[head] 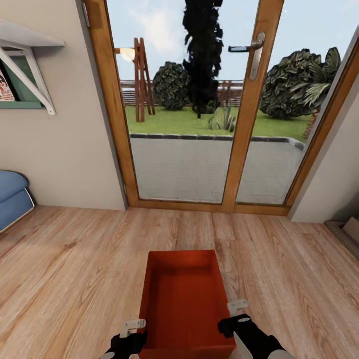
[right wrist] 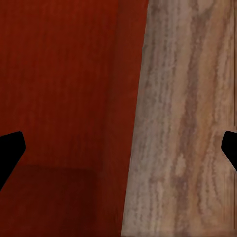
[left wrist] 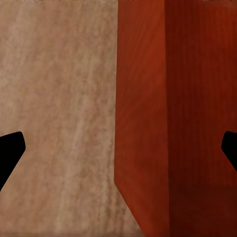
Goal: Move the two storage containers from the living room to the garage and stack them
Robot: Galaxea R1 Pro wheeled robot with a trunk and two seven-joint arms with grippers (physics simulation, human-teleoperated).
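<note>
One orange-red storage container [head: 182,294] sits low in front of me over the light wood plank floor [head: 70,264] of the living room, open top up and empty. My left gripper [head: 133,333] is at its near left wall and my right gripper [head: 237,310] at its near right wall. In the left wrist view the black fingers [left wrist: 10,153] stand wide apart with the container's wall [left wrist: 148,98] between them. The right wrist view shows the same: fingers [right wrist: 10,153] spread either side of the wall [right wrist: 123,98], with the inside of the container beside it. I cannot tell whether the container rests on the floor.
A wood-framed glass double door [head: 244,124] with a metal handle [head: 255,50] stands straight ahead, with a paved yard behind it. A blue cushioned seat [head: 11,199] is at the left wall under a white bracket shelf [head: 27,60]. A low ledge [head: 346,229] lies at the right.
</note>
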